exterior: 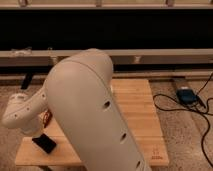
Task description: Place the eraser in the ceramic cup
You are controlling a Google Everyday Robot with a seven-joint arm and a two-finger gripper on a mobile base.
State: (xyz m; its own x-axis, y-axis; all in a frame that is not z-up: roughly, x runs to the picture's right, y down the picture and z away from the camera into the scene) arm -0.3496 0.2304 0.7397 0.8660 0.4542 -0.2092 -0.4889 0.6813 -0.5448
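My large white arm [90, 115] fills the middle of the camera view and covers most of the wooden table [137, 110]. The gripper [44, 143] shows only as a dark part low on the left, over the table's front left corner, below the white wrist [20, 114]. The eraser and the ceramic cup are hidden or out of view. A small red-orange patch [47, 118] shows beside the wrist; I cannot tell what it is.
The table's right edge [161, 135] borders speckled floor. A blue device [186, 95] with black cables [200, 112] lies on the floor at the right. A long pale rail [150, 56] runs along the dark back wall.
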